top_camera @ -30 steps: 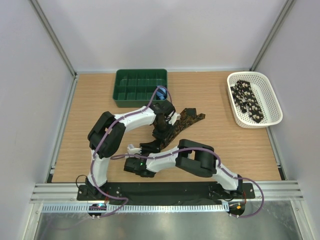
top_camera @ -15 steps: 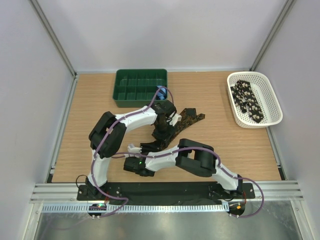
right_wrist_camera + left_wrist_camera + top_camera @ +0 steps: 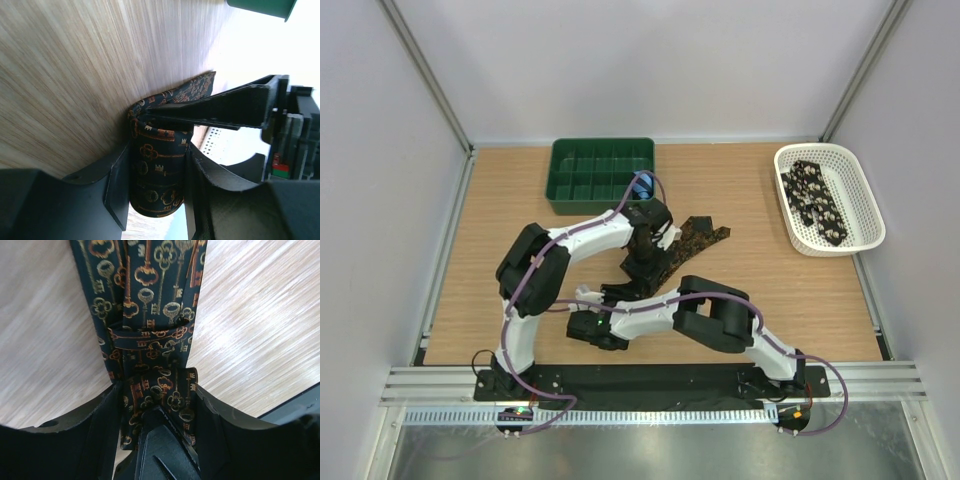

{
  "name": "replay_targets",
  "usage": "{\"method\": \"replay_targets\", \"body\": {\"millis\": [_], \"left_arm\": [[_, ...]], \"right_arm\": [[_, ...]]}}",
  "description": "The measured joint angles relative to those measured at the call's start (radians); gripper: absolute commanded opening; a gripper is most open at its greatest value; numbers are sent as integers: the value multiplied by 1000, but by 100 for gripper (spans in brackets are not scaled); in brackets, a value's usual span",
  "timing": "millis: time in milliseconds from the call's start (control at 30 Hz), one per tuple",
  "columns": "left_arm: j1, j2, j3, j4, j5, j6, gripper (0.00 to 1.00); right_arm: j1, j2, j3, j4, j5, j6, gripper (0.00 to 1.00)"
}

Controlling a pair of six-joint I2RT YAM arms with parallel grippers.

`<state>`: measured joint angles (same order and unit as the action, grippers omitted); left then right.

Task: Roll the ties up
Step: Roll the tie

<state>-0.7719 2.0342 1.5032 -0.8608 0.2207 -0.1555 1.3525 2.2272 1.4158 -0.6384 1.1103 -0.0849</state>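
Note:
A dark tie with an orange-gold key pattern [image 3: 698,236] lies on the table, pointed end to the right. Its near end is wound into a small roll [image 3: 159,175]. My right gripper [image 3: 155,167] is shut on that roll, one finger on each side; it shows low in the top view [image 3: 613,298]. My left gripper [image 3: 157,390] straddles the flat tie [image 3: 145,300] just beyond the roll, fingers against both edges; it also shows in the top view [image 3: 642,266]. One left finger [image 3: 215,107] crosses above the roll. More ties, black with pale spots [image 3: 815,200], lie in the basket.
A green compartment tray [image 3: 601,172] stands at the back left, with a small blue roll [image 3: 642,184] at its right edge. A white basket [image 3: 860,190] stands at the back right. Both arms cross over the middle of the wooden table [image 3: 790,300].
The right gripper with the roll has shifted slightly left and away from the near edge. The left gripper has barely moved on the tie.

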Motion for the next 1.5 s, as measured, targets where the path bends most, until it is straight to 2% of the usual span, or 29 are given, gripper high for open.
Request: {"method": "replay_targets", "body": {"millis": [300, 633, 767, 800, 833, 867, 900, 1200, 1500], "left_arm": [[18, -100, -4, 43, -76, -6, 60], [84, -232, -45, 198, -187, -23, 63], [129, -381, -159, 293, -228, -59, 67], [147, -425, -192, 317, -241, -73, 71], [166, -470, -229, 352, -265, -86, 79], [181, -516, -269, 381, -291, -100, 82], [196, -562, -309, 409, -325, -119, 99], [204, -983, -777, 725, -610, -284, 100], [204, -1181, -1054, 949, -639, -313, 100]], "right_arm": [[-2, -38, 0, 1, -83, 19, 11], [5, -72, -17, -5, -140, 45, 10], [-1, -133, -63, 18, -221, 60, 10], [-7, -152, -76, 27, -249, 64, 10], [-13, -171, -90, 39, -282, 66, 10], [-20, -192, -103, 48, -314, 68, 10], [-29, -212, -117, 61, -346, 70, 10], [-186, -421, -291, 231, -699, 107, 10], [-408, -537, -444, 432, -1170, 160, 10]]}}
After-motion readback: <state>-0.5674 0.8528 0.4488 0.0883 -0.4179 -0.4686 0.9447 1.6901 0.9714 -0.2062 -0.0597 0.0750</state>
